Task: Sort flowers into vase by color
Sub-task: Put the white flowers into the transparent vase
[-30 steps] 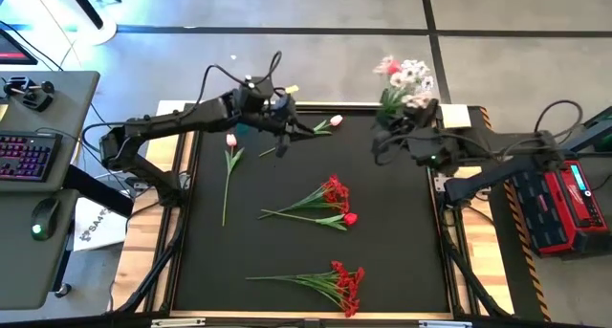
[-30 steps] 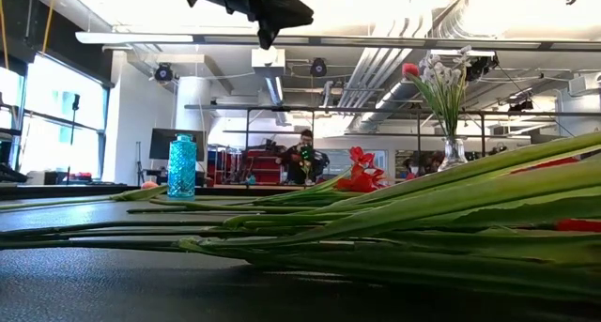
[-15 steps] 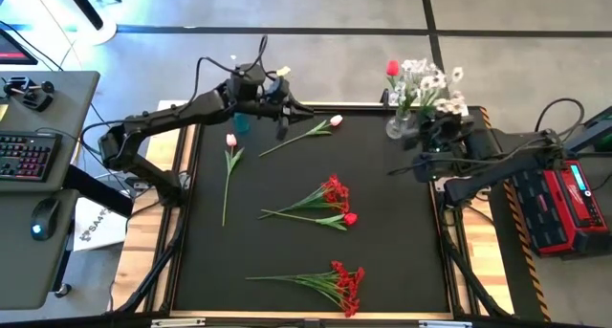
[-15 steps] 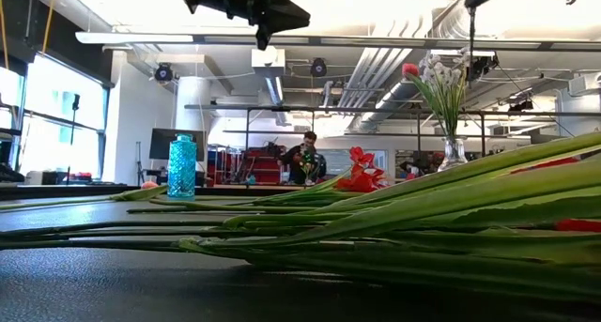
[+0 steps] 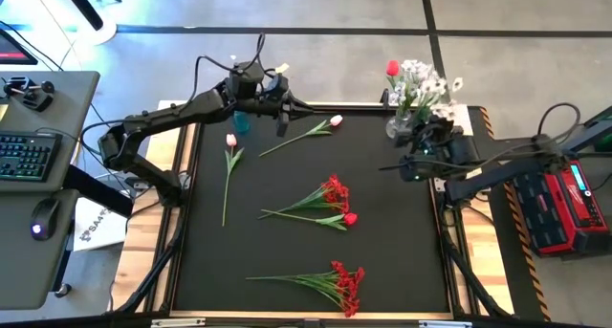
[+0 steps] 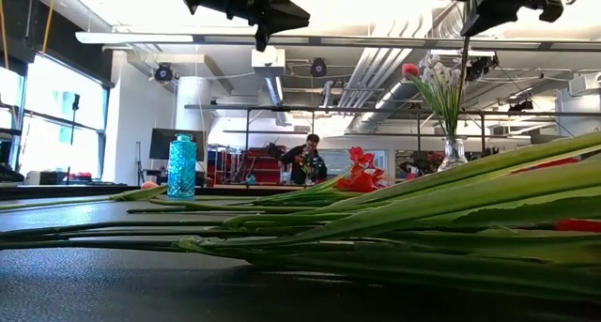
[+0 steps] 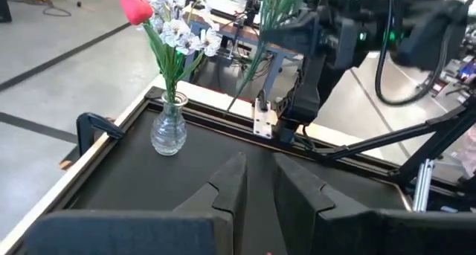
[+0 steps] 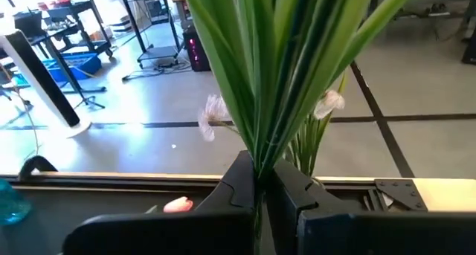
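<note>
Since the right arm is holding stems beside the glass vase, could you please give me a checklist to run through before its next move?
1. Right gripper shut on the bunch of long green stems: ok.
2. Colour of the held blooms: white.
3. Clear glass vase upright, holding small white blossoms and a red tulip: ok.
4. Blue textured vase upright, nothing in it: ok.
5. Left gripper open, empty, across the table from the right arm: ok.
6. Black mat sorted out: not ok; two pink-white tulips, two red-bloom bunches and a single red tulip lie on it.
</note>
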Robot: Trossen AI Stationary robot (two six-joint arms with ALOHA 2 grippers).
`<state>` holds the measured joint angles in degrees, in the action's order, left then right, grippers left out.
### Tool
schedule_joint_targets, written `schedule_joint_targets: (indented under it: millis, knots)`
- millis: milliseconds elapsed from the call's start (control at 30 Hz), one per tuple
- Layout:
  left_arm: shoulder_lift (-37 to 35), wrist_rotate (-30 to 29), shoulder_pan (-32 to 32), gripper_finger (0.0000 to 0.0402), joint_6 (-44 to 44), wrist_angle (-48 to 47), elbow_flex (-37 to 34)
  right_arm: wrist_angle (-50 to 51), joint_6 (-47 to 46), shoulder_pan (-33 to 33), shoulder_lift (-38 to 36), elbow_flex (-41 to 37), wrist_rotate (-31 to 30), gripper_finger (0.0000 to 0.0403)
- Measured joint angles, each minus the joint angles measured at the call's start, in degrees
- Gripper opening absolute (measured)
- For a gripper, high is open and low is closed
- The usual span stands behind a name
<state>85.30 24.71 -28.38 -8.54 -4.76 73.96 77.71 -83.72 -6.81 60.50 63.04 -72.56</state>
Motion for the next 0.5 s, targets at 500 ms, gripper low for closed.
schedule_joint_targets:
  millis: [500]
  knots:
    - [0.00, 2.76, 0.00, 0.0051, 4.15, 0.51, 0.02, -21.05, 29.53, 7.80, -3.13, -7.81, 6.06, 0.0000]
